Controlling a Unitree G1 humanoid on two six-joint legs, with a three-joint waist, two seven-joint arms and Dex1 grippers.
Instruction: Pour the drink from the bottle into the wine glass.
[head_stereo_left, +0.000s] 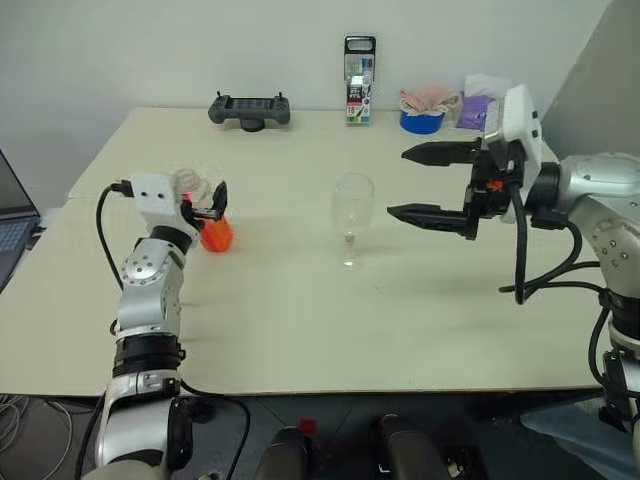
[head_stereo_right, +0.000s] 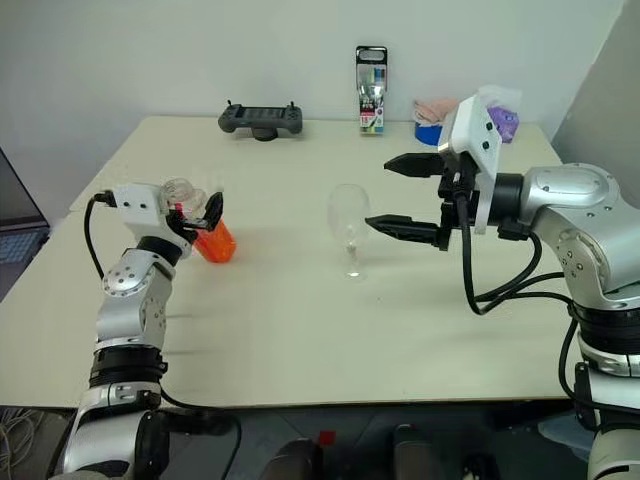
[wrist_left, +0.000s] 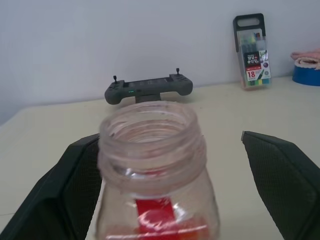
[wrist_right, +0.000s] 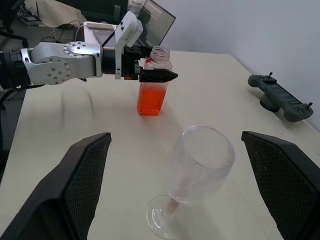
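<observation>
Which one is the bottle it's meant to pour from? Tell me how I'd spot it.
Start at the pale table and look to its left side, where the robot's left arm reaches in. The bottle stands there between the left gripper and its open fingers, left of the wine glass. It is small, clear, capless, and its lower half is orange-red liquid.

Both arms' jaws wide apart

Only legible txt: "18" on pen box (wrist_left: 253, 52)
</observation>
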